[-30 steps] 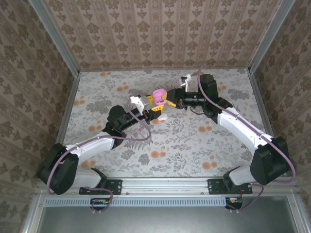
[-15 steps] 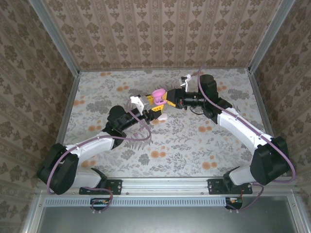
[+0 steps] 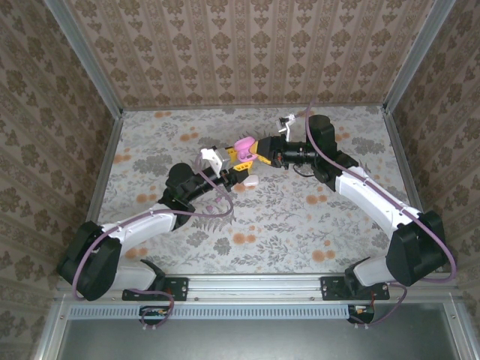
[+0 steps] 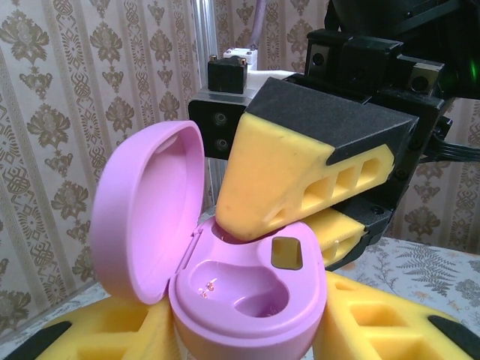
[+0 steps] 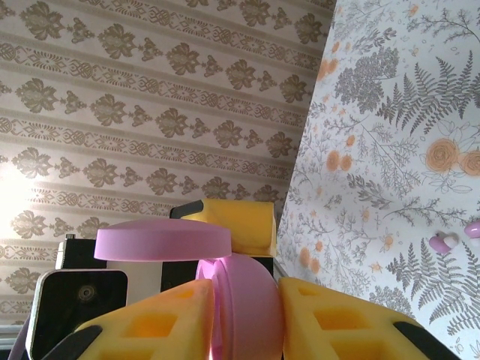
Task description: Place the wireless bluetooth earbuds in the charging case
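Above the table's middle: pink-purple oval plastic charging case, held clear of the floral tabletop, hinged lid swung open to one side.
Case wells: both bare, small contact pins showing, no bud seated.
Left gripper: yellow cut-out fingers clenched on the charging case from either side, low on its body.
Right gripper: reaching in from the opposite side, fingers pressed against the case's body in the right wrist view; by the look of it grasping the case too, near the hinge end.
Task pieces: wireless bluetooth earbuds — tiny whitish and pinkish bits lying loose on the tabletop, well apart from the case, untouched.
Step in hand: most likely steadying or passing the opened case between the two grippers; insertion not yet begun.
Next move: probably freeing one gripper, bracing the case with the other, then pinching a bud — a fine grasp, given pieces far smaller than a finger.
In the way: upper finger of the right gripper overhanging the rear rim of the wells, partly blocking access from above; both claws occupied, none free for a bud.
Surroundings: patterned wallpaper walls on three sides of the table.
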